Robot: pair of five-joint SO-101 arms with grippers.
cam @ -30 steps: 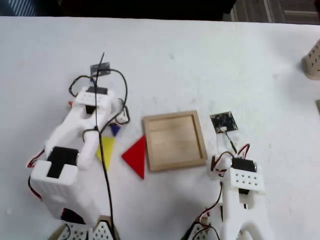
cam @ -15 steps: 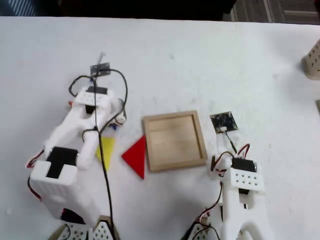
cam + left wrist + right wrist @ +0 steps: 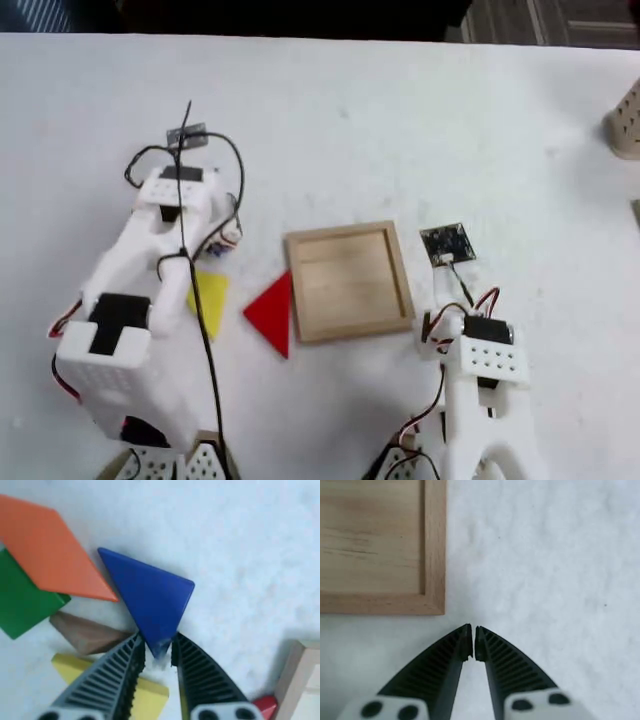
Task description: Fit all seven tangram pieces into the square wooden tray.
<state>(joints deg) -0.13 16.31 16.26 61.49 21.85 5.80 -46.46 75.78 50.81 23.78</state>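
— How far along are they?

— Right at the start, I'd say. The square wooden tray [image 3: 338, 231] sits in the middle of the high view on the white surface [image 3: 400, 120], and I see no piece inside it.

— And the pieces?

— They're bunched left of the tray, under the left arm. The red triangle [image 3: 272, 312] lies right against the tray's left rim, with the yellow piece [image 3: 210, 295] just beside it. The wrist camera also shows an orange parallelogram [image 3: 50, 555], a green piece [image 3: 20, 605] and a brown piece [image 3: 85, 632] crowded together.

— What is the left gripper doing?

— The left gripper [image 3: 157, 647] is pinching the blue triangle [image 3: 150, 597] by one pointed corner, with a jaw on each side of the tip. So the step in hand looks like picking the first piece.

— That's a thin hold.

— It is, and I think the piece could swivel or slip out. The next move calls for lifting it clear of the orange parallelogram it touches and carrying it right, over the rim. Then it has to be turned so its straight edges square up with a tray corner before it's let go.

— And the right arm?

— It sits at the lower right of the high view. The right gripper [image 3: 473, 642] has its jaws pressed together with nothing between them, just off a corner of the tray.
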